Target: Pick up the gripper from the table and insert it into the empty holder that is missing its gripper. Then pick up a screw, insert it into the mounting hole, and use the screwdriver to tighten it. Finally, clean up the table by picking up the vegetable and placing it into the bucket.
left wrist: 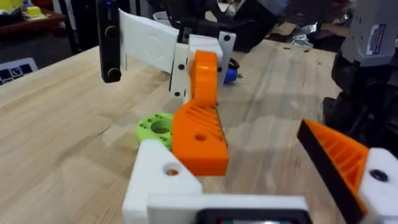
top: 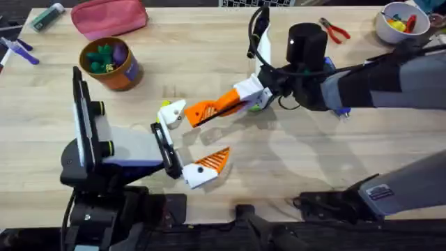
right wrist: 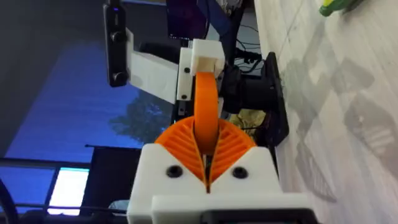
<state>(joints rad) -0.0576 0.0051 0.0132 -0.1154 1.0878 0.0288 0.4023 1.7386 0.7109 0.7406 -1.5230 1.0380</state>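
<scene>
Overhead, starting at the left, the bucket (top: 111,64) stands near the far left corner with small green and purple items in it, well apart from the work. The pink pouch (top: 109,17) lies just behind it. Next comes the left gripper (top: 189,139), spread wide and holding nothing. Its far finger is the empty holder (top: 174,111), and its near finger carries its own orange pad. The loose gripper (top: 198,113) is at the holder's face, pinched between the ribbed pads of the right gripper (top: 221,104), which reaches in from the right. In the left wrist view the orange wedge (left wrist: 199,137) sits against the white mount (left wrist: 163,177) but looks tilted and not fully seated. The step in hand appears to be the insertion. To do it well, the wedge's flat back should be squared to the mount. It should then slide along the mount's length with a steady push until the two screw holes line up, while the left arm stays rigid. The green disc (left wrist: 155,127) lies just beside the joint and should not be dragged. In the right wrist view the vegetable (right wrist: 339,6) lies on bare wood, away from the joint. To the right, the bulky right arm covers mid-table, so it has little room for sideways swings. The pliers (top: 334,29) and the white bowl (top: 397,21) sit at the far right edge, clear of the path.
</scene>
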